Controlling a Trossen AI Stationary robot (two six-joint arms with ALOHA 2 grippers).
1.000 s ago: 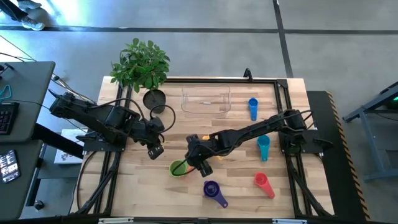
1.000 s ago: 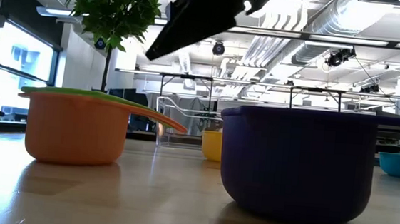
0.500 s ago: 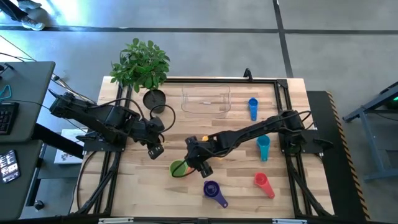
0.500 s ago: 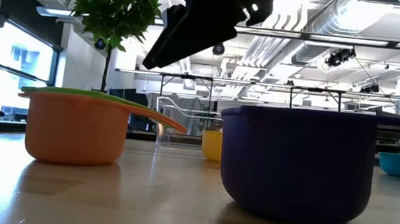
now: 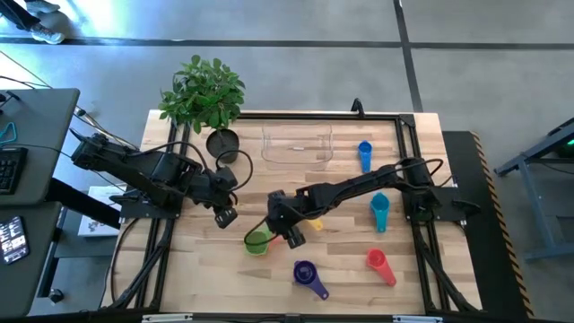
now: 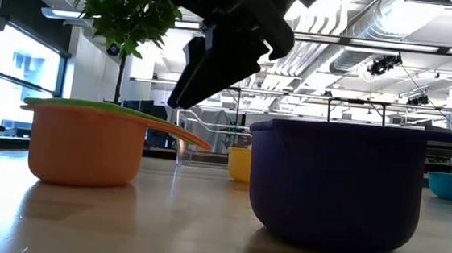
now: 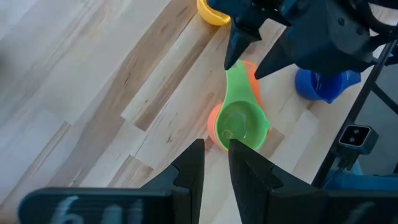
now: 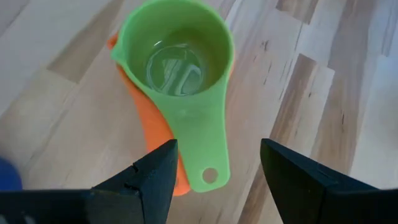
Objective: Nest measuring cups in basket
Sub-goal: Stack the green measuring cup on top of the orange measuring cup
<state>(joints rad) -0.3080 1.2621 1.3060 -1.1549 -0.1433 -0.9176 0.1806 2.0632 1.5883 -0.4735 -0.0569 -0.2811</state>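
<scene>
A green measuring cup (image 8: pixel 177 56) sits nested inside an orange one (image 6: pixel 87 144), which stands on the table near the middle front (image 5: pixel 256 240). The green handle (image 8: pixel 208 155) lies over the orange handle. My right gripper (image 8: pixel 217 163) hangs open just above that handle, one finger on either side, touching nothing; the left wrist view shows it from the front (image 7: pixel 249 59). My left gripper (image 7: pixel 215 165) waits left of the cups (image 5: pixel 224 215), fingers a narrow gap apart and empty. The clear basket (image 5: pixel 298 144) stands at the far middle.
Purple (image 5: pixel 305 272), red (image 5: pixel 380 266), teal (image 5: pixel 380 212) and blue (image 5: pixel 364 155) cups lie on the right half of the table. A yellow cup (image 7: pixel 211 9) sits behind the nested pair. A dark pot with a plant (image 5: pixel 222 142) stands left of the basket.
My right gripper has sunk toward the handle of the green cup, still open. The cups have not moved.
</scene>
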